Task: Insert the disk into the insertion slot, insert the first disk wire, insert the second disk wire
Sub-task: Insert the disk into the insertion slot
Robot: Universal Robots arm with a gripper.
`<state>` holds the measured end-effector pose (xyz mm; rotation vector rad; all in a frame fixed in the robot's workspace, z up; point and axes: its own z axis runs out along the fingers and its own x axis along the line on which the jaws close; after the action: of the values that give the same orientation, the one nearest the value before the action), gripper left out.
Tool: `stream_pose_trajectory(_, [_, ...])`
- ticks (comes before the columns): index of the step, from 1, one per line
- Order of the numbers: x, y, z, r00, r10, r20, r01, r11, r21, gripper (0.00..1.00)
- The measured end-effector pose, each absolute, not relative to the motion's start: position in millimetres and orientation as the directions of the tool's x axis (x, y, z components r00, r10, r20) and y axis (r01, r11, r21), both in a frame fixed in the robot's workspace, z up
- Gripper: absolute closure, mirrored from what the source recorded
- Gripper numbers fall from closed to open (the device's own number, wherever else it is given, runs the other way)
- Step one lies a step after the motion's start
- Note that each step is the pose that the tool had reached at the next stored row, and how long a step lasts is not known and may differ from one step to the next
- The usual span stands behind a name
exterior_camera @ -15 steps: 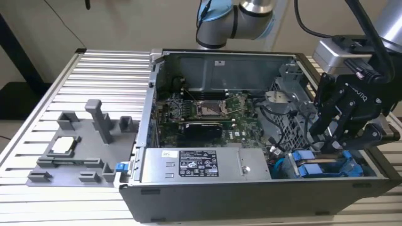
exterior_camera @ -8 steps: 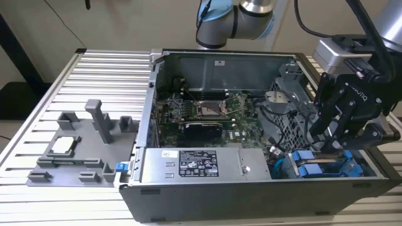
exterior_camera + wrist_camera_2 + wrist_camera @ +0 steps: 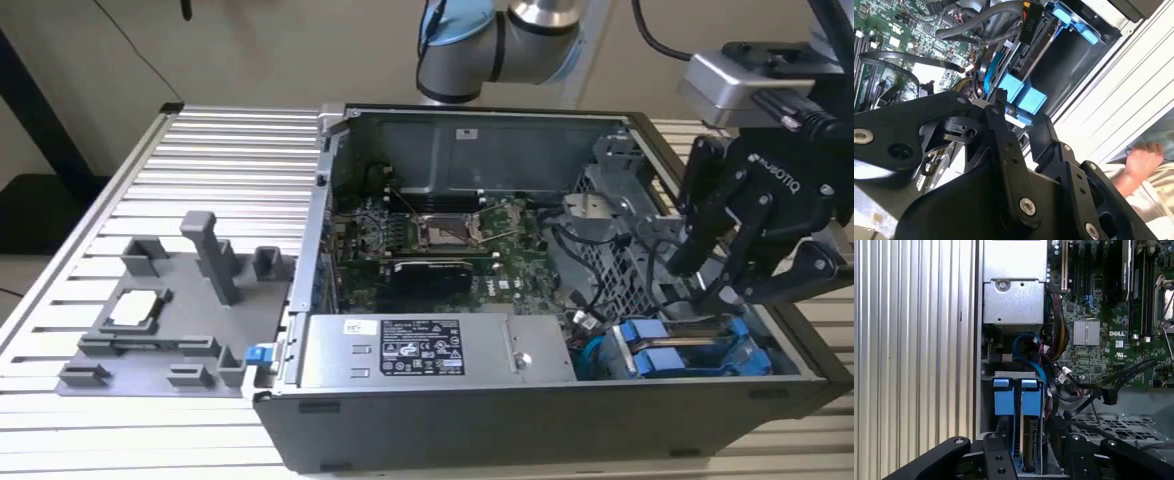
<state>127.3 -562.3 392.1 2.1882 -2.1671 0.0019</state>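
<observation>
The disk [image 3: 1032,400], a silver hard drive clipped in a bright blue plastic carrier frame, stands on edge in the narrow grey insertion slot [image 3: 1011,374] at the lower right of the exterior view. It is just beside a second blue-framed carrier [image 3: 1004,402]. My black gripper [image 3: 705,285] hangs just above that bay with its fingers [image 3: 996,455] apart, holding nothing. The drive's label is hidden, and my fingers cut off part of both carriers. I cannot tell whether any cable is plugged into the drive. A black cable with a connector [image 3: 1108,396] lies over the perforated grey metal cage [image 3: 1114,425]. The open grey computer case [image 3: 534,420] rests on a ribbed aluminium table [image 3: 214,150], with a grey plastic fixture [image 3: 174,310] at the exterior view's left. A person's hand [image 3: 1143,159] shows in the second wrist view.
</observation>
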Motion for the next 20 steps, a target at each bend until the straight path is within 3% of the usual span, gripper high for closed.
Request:
stream_pose_trajectory(5, [127.4,-560.4,396.9,0.010,-0.999,0.052,-0.999,-0.009,0.034,0.53])
stream_pose_trajectory(17, [124.7,-558.3,396.9,0.000,-0.999,0.035,-0.985,-0.006,-0.174,0.53])
stream_pose_trajectory(20, [124.7,-558.2,396.4,0.021,-1.000,0.023,-0.981,-0.025,-0.191,0.53])
